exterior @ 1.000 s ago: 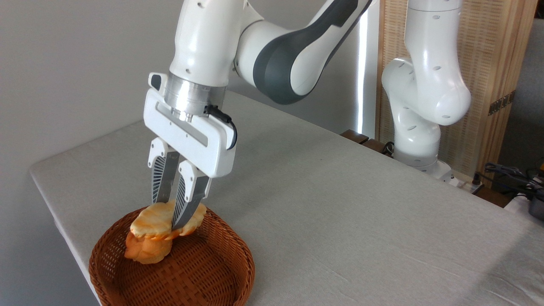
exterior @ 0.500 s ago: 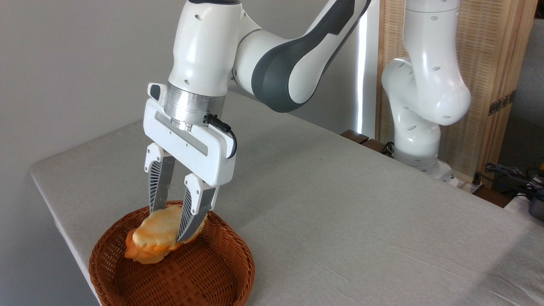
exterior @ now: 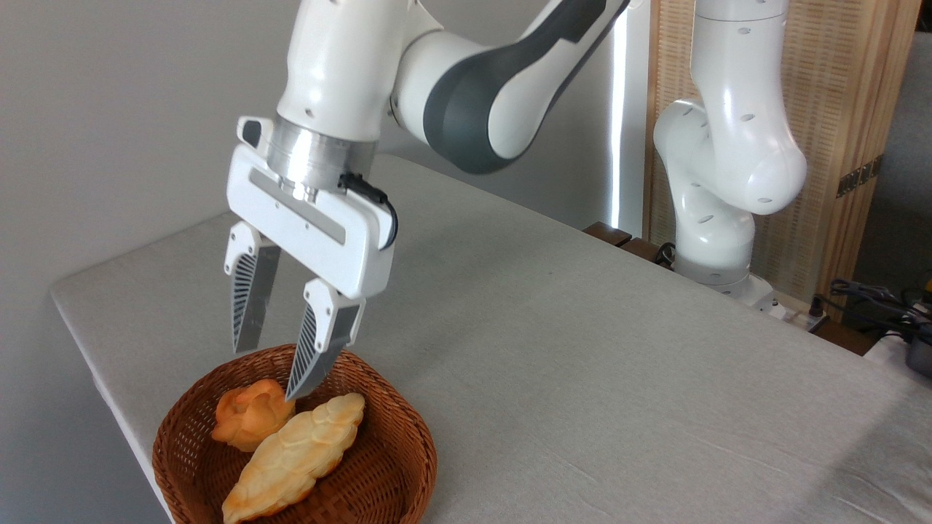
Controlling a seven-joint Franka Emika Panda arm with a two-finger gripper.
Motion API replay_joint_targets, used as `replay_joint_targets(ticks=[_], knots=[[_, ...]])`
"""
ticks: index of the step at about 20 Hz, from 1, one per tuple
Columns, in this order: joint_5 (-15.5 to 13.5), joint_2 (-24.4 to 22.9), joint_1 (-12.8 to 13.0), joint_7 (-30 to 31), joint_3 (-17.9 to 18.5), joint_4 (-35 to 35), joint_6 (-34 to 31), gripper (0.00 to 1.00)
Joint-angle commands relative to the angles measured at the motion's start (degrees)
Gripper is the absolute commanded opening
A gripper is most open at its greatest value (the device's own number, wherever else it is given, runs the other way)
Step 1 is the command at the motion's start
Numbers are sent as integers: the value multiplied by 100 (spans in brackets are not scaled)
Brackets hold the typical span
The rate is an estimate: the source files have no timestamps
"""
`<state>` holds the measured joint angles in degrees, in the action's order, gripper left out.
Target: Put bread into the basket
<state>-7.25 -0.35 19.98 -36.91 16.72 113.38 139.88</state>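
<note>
Bread (exterior: 291, 457) is down, lying flat inside the basket (exterior: 404, 477) at the near left corner of the tabletop (exterior: 582, 378)! Starting from the left: a small orange-brown bun (exterior: 249, 415) sits in the basket's back left part, and the long braided bread stretches slantwise just beside it, touching it as far as I can tell, one end toward the front rim and the other pointing up to the right. Both rest on the woven floor, nothing hanging over the edge.

Above them hangs my tool (exterior: 271, 372), its two fingers spread wide apart and gripping nothing at all. The nearer fingertip is low, close by the bun's right edge, though I can't say for sure whether there is a gap or a touch.

Moving right, the cloth-covered tabletop runs on bare to my arm's white base (exterior: 717, 240) at the far edge, with a slatted wooden screen (exterior: 837, 109) behind it.

My read: the placing step is finished and I'm at the release-and-clear stage. Next calls for a straight lift, fingers kept wide, so that low fingertip doesn't snag the bread or nudge the basket.
</note>
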Motion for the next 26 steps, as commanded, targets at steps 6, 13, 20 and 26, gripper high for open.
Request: replay_joint_targets(ticks=[6,13,20,26], knots=[[337,-307,67,202,-29,-667,-2025,100],[654,-307,85,96,-116,-993,-3116,100],[927,-307,85,-19,-169,-993,-3661,100],[927,-299,76,-9,-161,-993,-3652,100]])
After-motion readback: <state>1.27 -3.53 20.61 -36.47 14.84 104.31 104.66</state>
